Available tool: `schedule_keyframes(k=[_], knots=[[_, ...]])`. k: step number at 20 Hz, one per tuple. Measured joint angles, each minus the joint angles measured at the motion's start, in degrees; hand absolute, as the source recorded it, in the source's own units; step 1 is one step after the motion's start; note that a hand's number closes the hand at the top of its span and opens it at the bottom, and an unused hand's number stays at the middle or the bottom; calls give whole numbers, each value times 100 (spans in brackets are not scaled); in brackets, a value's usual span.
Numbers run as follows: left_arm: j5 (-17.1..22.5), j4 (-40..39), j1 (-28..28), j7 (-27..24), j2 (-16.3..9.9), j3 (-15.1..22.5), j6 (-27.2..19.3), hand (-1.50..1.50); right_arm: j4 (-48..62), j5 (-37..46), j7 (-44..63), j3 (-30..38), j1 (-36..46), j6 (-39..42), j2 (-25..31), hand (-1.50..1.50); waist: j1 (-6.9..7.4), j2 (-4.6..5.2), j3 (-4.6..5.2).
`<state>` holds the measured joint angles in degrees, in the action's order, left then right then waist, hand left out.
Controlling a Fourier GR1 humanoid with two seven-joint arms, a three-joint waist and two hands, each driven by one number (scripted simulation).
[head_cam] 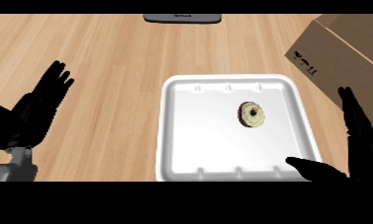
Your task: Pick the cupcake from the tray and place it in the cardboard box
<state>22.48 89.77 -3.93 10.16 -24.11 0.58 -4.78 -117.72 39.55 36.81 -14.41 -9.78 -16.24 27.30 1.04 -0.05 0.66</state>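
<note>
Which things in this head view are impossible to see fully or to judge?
- Cardboard box: cut off by the view's right edge; its opening does not show.
- Dark grey object at the counter's far edge: cut off by the top; cannot be identified.
- Right hand: palm partly beyond the right edge.
- Cupcake on the white tray: too small to make out details.

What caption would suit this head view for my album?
A cupcake sits in a white tray beside a cardboard box, open hands at either side.
</note>
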Motion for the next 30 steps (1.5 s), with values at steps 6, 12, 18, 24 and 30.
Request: schedule_keyframes(k=[6, 12, 18, 24, 30], knots=[[3, 111, 55, 41, 42, 54, 38, 0, -300, 49, 2111, -388, 957, 1726, -46, -150, 121, 19, -17], [-39, 175, 85, 59, 95, 32, 4, 0, 134, -259, 2900, -575, 1980, 2390, -753, -150, 81, 17, -39], [-41, 186, 155, 61, 123, -39, 24, 0, 539, -467, 3170, -488, 2505, 2710, -1187, -150, -4, 5, -48], [-26, 170, 240, 28, 123, -133, 102, 0, 941, -479, 3254, -486, 2713, 2860, -1476, -150, -45, -1, -53], [-67, 312, 210, 191, 131, -215, 64, 0, 1110, -354, 3166, -400, 2859, 2973, -1668, -150, -77, -4, -59]])
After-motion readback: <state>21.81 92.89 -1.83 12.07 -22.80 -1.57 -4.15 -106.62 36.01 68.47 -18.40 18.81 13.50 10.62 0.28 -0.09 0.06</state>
